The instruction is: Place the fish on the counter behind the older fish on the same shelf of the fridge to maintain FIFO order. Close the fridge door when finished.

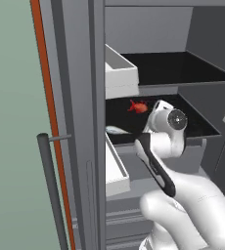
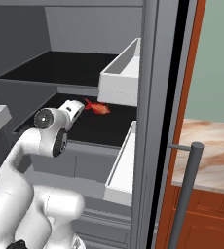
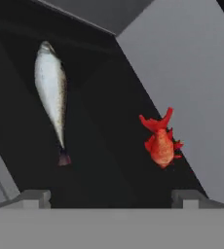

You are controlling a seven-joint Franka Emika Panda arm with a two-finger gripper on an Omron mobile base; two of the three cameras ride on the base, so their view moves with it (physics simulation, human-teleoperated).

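Reaching into the fridge (image 1: pixel 192 29), my hand (image 3: pixel 111 197) hangs over the middle shelf (image 2: pixel 97 127) with its fingertips (image 3: pixel 35 197) spread wide and nothing between them. Ahead and toward one fingertip, the red-orange fish (image 3: pixel 160 141) lies free on the dark shelf floor, close to the grey wall. Well apart from it, toward the other fingertip, lies the older fish (image 3: pixel 52 95), slender and silver-grey.

My fingertips (image 3: pixel 35 198) stand wide apart, holding nothing. Beyond them on the black shelf floor (image 3: pixel 104 160) lie the red fish (image 3: pixel 161 142) by the grey wall (image 3: pixel 192 92) and the silver fish (image 3: pixel 51 92), well apart.
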